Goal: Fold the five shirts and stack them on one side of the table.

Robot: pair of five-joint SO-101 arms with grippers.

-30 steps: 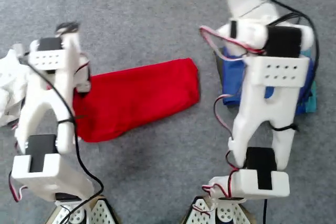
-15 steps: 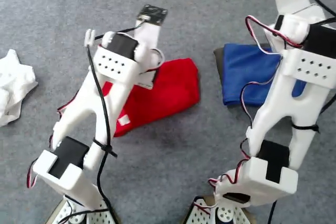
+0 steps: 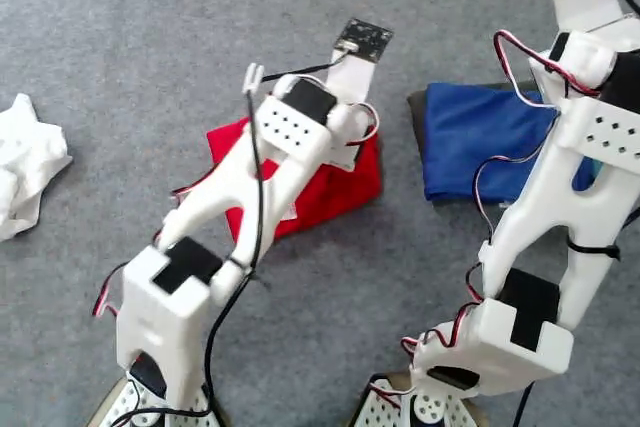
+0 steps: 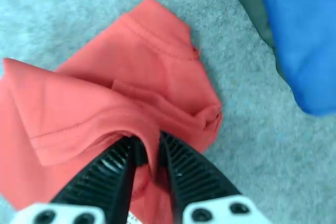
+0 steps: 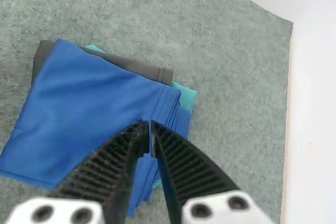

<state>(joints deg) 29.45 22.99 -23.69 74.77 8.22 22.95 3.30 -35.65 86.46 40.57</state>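
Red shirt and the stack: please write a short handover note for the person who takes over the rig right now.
Tools: the left tool is shut on a fold of the red shirt, mid-table. The right tool is shut, holding nothing, over the blue shirt.
Done: the blue shirt lies folded on a dark shirt and a teal shirt, stacked at the right side of the table.
Left: finish folding the red shirt and stack it. Then fold the crumpled white shirt at the left edge.

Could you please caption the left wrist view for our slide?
Left gripper pinches a fold of the red shirt.
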